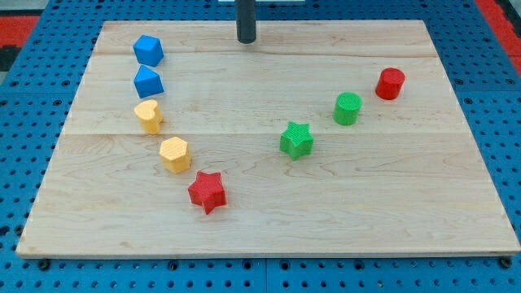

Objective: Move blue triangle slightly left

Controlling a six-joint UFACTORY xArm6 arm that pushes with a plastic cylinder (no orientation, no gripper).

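On the wooden tabletop point(269, 212) you have eight blocks in a rough V. Up the view's left arm of the V, top to bottom: a blue block point(148, 50) of unclear shape, maybe a cube; just below it the blue triangle point(148, 81), your task block, near the tabletop's left edge in the upper left part; then a yellow heart point(148, 115) close under that, a small gap between them; then a yellow block point(174, 154), roughly hexagonal; then a red star point(207, 191) at the bottom point of the V.

Up the view's right arm you see a green star point(296, 139), a green cylinder point(348, 107) and a red cylinder point(390, 83), each a step higher and further right, none touching.

You see the dark rod coming down from the view's top, near the middle. My tip point(246, 40) sits on the wood close to the top edge, touching no block. It is well to the right of the two blue blocks, about level with the upper blue block and a bit above the blue triangle. It is also well apart from the green and red blocks on the right.

You get no jaws on this arm: it ends in the plain rod only, so no grip state to tell.

Around the tabletop you see a blue pegboard point(32, 122) with a red strip point(496, 12) at the top corners.
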